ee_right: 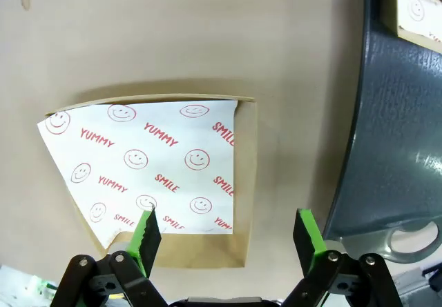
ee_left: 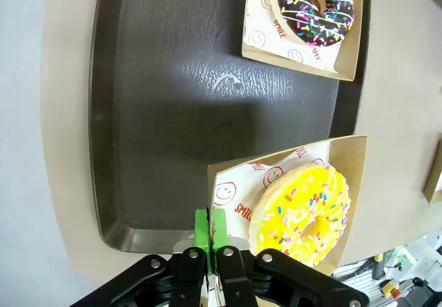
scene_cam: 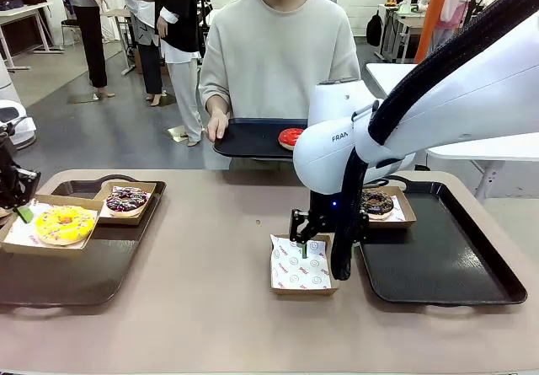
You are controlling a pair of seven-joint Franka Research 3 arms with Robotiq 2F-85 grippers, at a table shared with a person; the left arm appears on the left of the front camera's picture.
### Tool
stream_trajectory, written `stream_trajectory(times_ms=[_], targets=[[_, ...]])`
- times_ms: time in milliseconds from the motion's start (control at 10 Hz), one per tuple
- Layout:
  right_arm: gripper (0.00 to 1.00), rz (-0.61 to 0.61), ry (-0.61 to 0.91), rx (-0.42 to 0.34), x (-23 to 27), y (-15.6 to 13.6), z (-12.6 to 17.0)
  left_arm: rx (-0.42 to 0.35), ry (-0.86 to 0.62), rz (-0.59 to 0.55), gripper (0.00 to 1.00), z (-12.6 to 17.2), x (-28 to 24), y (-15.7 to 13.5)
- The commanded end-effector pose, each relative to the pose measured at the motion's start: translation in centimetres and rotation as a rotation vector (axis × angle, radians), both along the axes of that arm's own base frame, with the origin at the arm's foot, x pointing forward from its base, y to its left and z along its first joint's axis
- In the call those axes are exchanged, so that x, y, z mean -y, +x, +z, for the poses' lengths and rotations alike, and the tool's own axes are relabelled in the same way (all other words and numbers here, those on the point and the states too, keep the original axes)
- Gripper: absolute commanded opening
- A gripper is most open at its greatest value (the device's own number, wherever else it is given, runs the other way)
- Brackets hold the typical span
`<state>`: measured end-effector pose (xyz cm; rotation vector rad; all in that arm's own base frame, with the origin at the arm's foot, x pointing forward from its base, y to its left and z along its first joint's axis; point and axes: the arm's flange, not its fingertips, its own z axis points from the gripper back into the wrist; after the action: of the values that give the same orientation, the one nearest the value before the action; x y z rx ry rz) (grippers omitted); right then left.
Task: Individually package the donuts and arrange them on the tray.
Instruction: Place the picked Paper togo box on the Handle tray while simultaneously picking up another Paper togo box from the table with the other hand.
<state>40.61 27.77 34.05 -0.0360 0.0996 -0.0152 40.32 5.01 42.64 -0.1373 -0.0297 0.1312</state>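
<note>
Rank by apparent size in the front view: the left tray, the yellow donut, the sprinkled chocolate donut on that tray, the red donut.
1. left tray
2. yellow donut
3. sprinkled chocolate donut
4. red donut, but it is farther off and partly hidden, so its rank is unsure

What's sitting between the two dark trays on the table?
Front view: bare tabletop, plus an empty paper-lined box beside the right tray, under the open right gripper.

- Tabletop (scene_cam: 210,316), left side: left tray (scene_cam: 50,282) carrying one boxed donut, front donut (scene_cam: 64,223) held above the tray in its box by the left gripper, rear donut (scene_cam: 126,199) behind it to the right.
- Centre: lined box (scene_cam: 295,275), just left of right tray (scene_cam: 438,265).
- Right tray, far left corner: boxed donut (scene_cam: 376,202).
- Beyond the far edge: held tray (scene_cam: 244,139), loose donut (scene_cam: 290,136) on it.
</note>
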Motion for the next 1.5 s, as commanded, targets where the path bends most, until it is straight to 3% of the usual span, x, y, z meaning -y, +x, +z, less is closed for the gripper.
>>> stream_trajectory(times_ms=[0,300,800,1400], targets=[[1.00,-0.039,-0.010,0.040,0.4,-0.4,-0.5,0.014,-0.026,-0.022,0.01,-1.0,-0.1,0.0],[1.00,-0.053,0.033,0.080,1.3,-1.0,-1.5,0.000,-0.015,-0.033,0.01,-1.9,0.4,0.4],[1.00,-0.047,0.088,0.079,2.5,-1.9,-2.5,-0.029,0.006,-0.048,0.01,-3.8,1.9,1.5],[1.00,-0.040,0.107,0.089,2.8,-1.9,-2.6,0.005,0.094,-0.056,0.01,-6.7,3.7,1.9]])
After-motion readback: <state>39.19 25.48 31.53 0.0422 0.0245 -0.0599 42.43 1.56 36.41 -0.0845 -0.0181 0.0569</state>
